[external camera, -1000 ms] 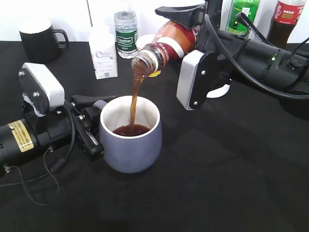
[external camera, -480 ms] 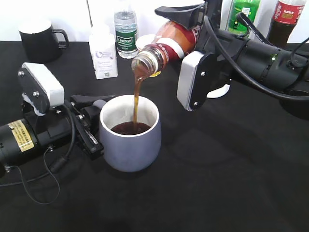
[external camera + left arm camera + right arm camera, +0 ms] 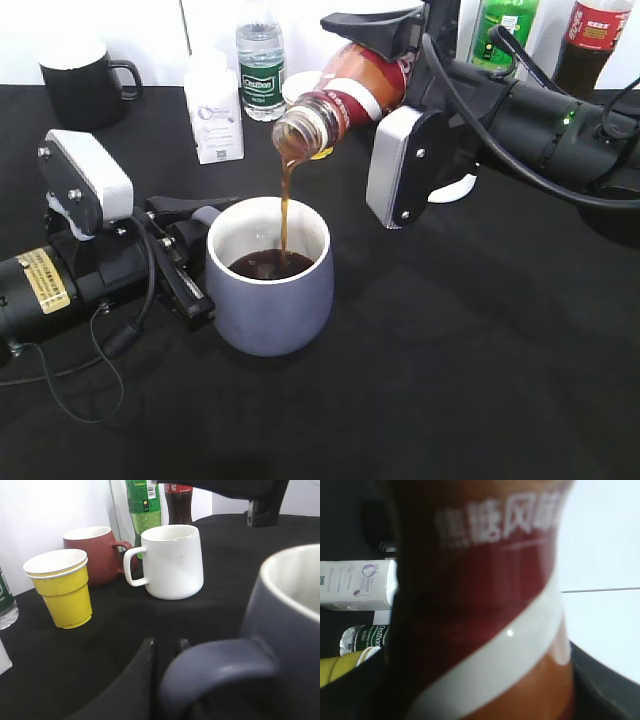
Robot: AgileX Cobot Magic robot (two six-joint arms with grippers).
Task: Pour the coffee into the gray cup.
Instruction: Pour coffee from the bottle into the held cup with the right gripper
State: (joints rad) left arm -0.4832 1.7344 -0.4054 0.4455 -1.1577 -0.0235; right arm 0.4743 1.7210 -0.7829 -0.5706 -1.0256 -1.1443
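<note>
Right gripper (image 3: pixel 385 45), clamped on the tilted coffee bottle (image 3: pixel 345 90) at two o'clock, pours into the central gray cup (image 3: pixel 270 285), handle pinched by the left gripper (image 3: pixel 185 255); best keep the stream centred.

- Water bottle (image 3: pixel 260 62), far centre-left: green label, white brand word, reading C'estbon.
- White bottle (image 3: pixel 214 108), left of it: purple round logo, small print unreadable.
- Coffee bottle (image 3: pixel 485 605): large white Chinese characters on dark red band, blurred in right wrist view, but legible: 焦糖风味.
- Yellow sticker (image 3: pixel 42 281) on left arm: black print, unreadable.
- Cola bottle (image 3: pixel 594 40), far right: red label, white print unreadable.
</note>
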